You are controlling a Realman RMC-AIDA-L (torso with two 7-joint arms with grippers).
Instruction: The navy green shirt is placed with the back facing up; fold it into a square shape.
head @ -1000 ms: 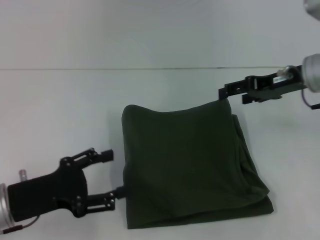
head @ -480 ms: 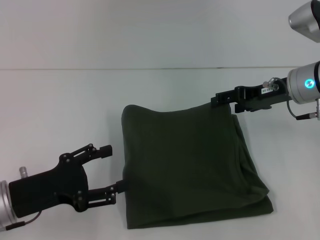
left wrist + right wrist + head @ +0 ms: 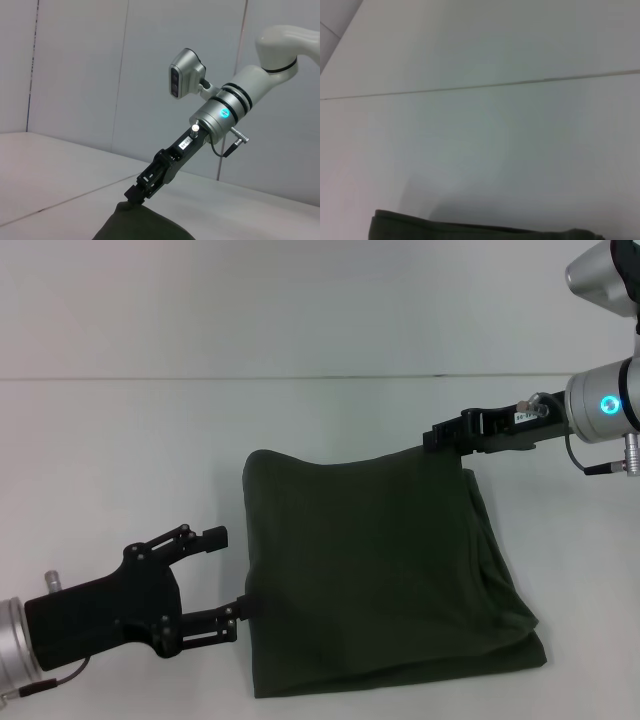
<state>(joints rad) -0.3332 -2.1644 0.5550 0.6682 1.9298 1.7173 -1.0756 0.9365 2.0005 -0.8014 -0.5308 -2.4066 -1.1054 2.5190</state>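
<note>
At centre frame in the head view lies the navy green shirt (image 3: 385,575), folded into a thick, roughly square bundle on the white table (image 3: 120,450), plain side up, layered edges showing along its right side and lower right corner.

Left gripper (image 3: 228,577): lower left of frame, fingers spread wide; the lower finger touches or sits just under the shirt's left edge, the upper finger is clear of the cloth. Nothing is held.

Right gripper (image 3: 440,437): upper right of frame, tip at the shirt's top right corner. The left wrist view shows the same tip (image 3: 134,194) meeting a raised peak of fabric. Cannot tell whether its fingers are clamped on that corner or not.

Judgement: folding looks nearly complete; the step in hand appears to be the right gripper's work at the top right corner.

Next move calls for: the top right corner squared without dragging layers, and any needed edge alignment at the splayed lower right corner.
</note>
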